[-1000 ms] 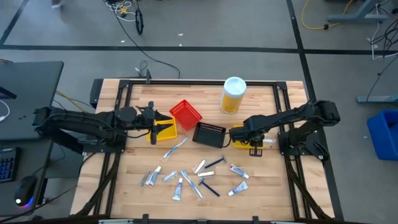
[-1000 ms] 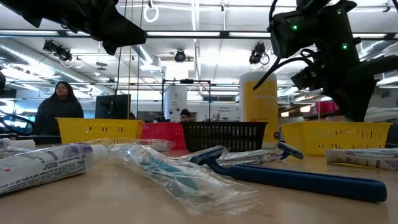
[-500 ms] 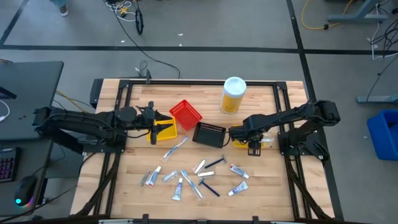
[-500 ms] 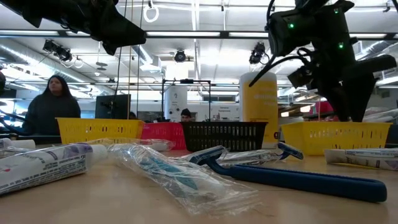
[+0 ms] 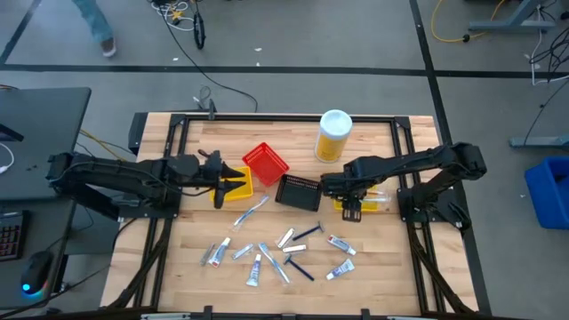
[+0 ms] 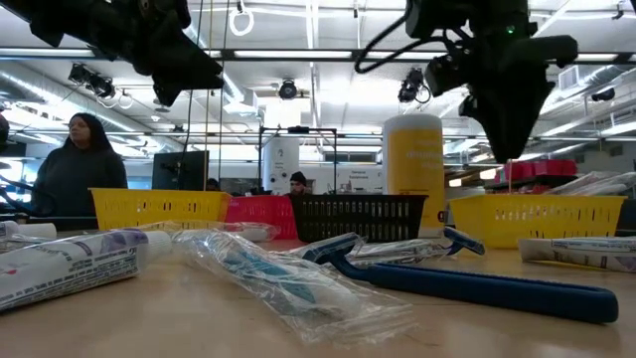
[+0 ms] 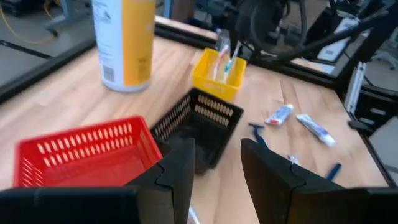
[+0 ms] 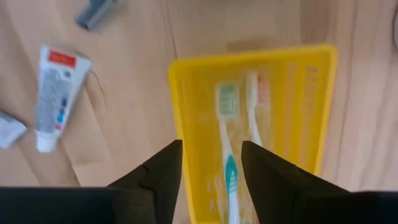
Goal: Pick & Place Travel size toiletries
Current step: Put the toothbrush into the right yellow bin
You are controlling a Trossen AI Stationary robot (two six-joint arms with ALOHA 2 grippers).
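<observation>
Several travel toiletries lie loose on the near middle of the table: tubes [image 5: 255, 270], razors [image 5: 308, 233] and a wrapped toothbrush [image 5: 252, 212]. In the low view a blue-handled razor [image 6: 477, 283] and the wrapped toothbrush [image 6: 268, 273] lie close to the camera. Two toothbrushes [image 8: 229, 143] lie in the right yellow bin [image 5: 373, 204]. My right gripper [image 5: 349, 212] [image 8: 211, 149] hovers open and empty above that bin's left end. My left gripper [image 5: 220, 178] [image 7: 217, 149] waits open over the left yellow bin [image 5: 237, 185].
A red bin [image 5: 265, 162] and a black bin [image 5: 300, 191] stand between the two yellow bins. A big yellow bottle with a white lid [image 5: 333, 133] stands toward the far edge. A tube [image 8: 56, 93] lies beside the right yellow bin. A person [image 6: 70, 169] stands beyond the table.
My right gripper has risen out of the right yellow bin and shifted toward the table's left. The toothbrushes have stayed lying in the bin.
</observation>
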